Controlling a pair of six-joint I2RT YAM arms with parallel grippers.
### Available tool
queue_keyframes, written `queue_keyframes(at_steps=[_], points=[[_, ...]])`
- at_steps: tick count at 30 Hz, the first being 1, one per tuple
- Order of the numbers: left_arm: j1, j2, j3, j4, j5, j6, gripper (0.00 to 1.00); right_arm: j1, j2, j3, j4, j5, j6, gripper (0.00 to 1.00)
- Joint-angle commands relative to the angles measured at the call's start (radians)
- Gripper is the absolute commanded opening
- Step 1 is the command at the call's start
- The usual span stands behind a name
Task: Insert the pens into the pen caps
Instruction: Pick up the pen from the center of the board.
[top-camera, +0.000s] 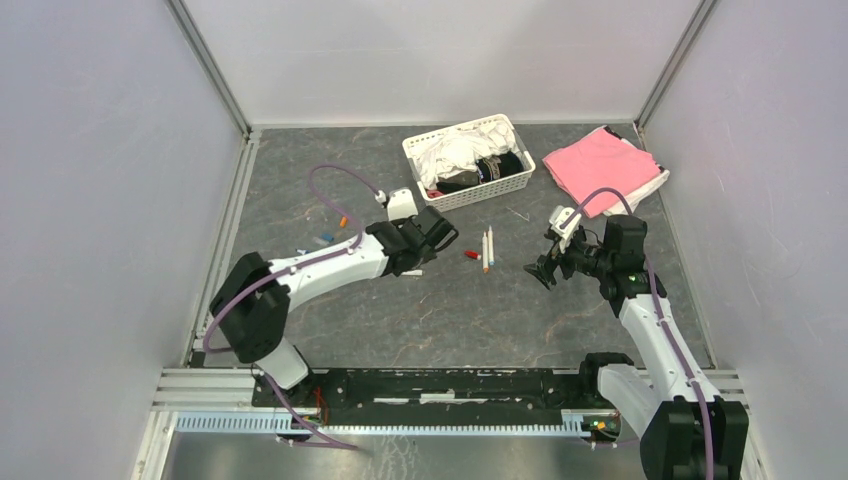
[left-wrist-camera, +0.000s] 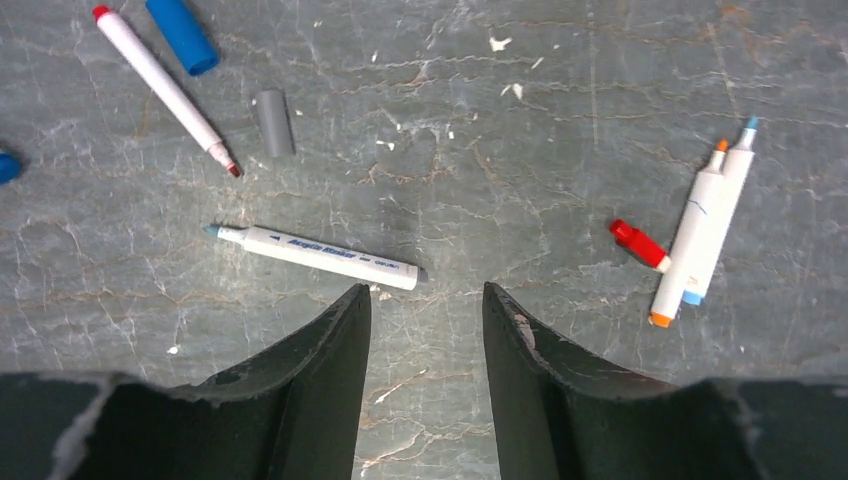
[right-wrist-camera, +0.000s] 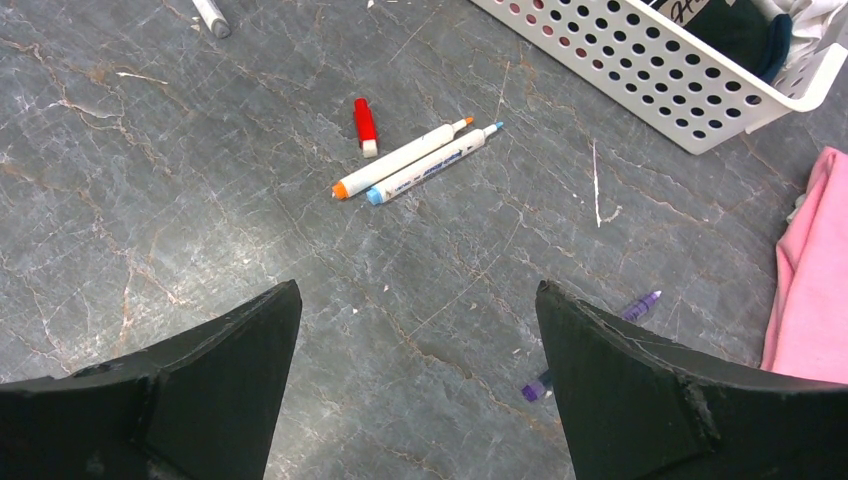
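Hardly started: nothing capped. Five pens counted: orange pen and blue pen touching side by side just on the near side of the basket, lettered pen and red pen farther to its left, purple pen well to the right, half hidden. Three sure caps: red cap beside the pair, blue cap and grey cap near the red pen. Left gripper partly apart, empty, just beside the lettered pen. Right gripper wide apart, empty.

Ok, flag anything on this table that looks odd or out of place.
A purple pen lies alone near the pink cloth, apart from the paired orange and blue pens. White flecks litter the table, and one finger of the left gripper looks chipped.
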Motion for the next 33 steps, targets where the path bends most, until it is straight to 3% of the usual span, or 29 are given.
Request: queue_keyframes(at_steps=[1, 9, 14, 22, 27, 33], points=[[0.001, 0.051, 0.038, -0.133, -0.075, -0.219, 0.52, 0.001, -0.010, 0.035, 0.014, 0.012, 0.001, 0.94], [0.028, 0.098, 0.002, -0.115, -0.061, -0.281, 0.53, 0.001, 0.017, 0.038, 0.016, 0.023, 0.023, 0.95], [0.032, 0.094, -0.037, -0.101, -0.046, -0.336, 0.65, 0.001, 0.015, 0.038, 0.016, 0.024, 0.023, 0.95], [0.067, 0.145, -0.087, -0.048, 0.002, -0.359, 0.66, 0.002, 0.012, 0.037, 0.015, 0.011, 0.025, 0.94], [0.079, 0.185, -0.070, -0.045, 0.022, -0.348, 0.61, 0.002, 0.013, 0.036, 0.015, 0.007, 0.025, 0.95], [0.078, 0.183, -0.124, -0.025, 0.088, -0.338, 0.47, 0.001, 0.011, 0.038, 0.014, 0.005, 0.025, 0.95]])
